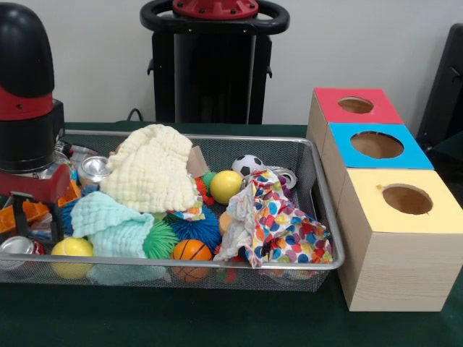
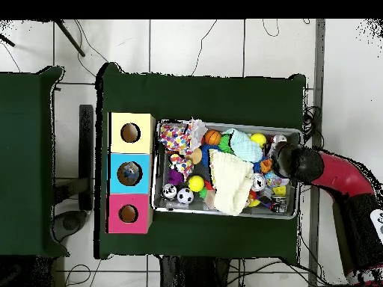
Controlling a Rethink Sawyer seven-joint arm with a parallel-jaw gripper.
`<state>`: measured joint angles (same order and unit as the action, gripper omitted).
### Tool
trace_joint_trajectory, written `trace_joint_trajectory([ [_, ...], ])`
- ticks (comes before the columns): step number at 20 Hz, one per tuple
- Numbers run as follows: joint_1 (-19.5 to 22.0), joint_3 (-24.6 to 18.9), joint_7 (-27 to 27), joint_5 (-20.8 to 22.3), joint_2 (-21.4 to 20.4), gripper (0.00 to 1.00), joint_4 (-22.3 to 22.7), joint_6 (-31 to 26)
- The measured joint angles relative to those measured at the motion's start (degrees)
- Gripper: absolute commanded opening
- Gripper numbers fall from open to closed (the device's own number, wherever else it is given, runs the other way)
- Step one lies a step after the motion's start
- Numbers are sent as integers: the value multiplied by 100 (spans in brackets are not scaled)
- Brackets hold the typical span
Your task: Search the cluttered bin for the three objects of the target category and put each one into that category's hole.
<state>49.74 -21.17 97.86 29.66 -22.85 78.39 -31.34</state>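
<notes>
Though perhaps hiding more, wire basket (image 1: 327, 217) full of cloths, balls, cans.

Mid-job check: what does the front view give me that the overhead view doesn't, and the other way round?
Only the front view shows the bin's wire-mesh side wall, the boxes' pale wood sides and how high the cream cloth is heaped.

Only the overhead view shows the tiled floor around the table.

Both show the three boxes, red, blue and yellow, and the confetti-print cloth.
</notes>
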Motion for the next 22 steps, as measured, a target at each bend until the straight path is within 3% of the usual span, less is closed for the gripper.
trace_joint_trajectory([
  [22, -13, -40, 0, -19, 19, 100, 19, -150],
])
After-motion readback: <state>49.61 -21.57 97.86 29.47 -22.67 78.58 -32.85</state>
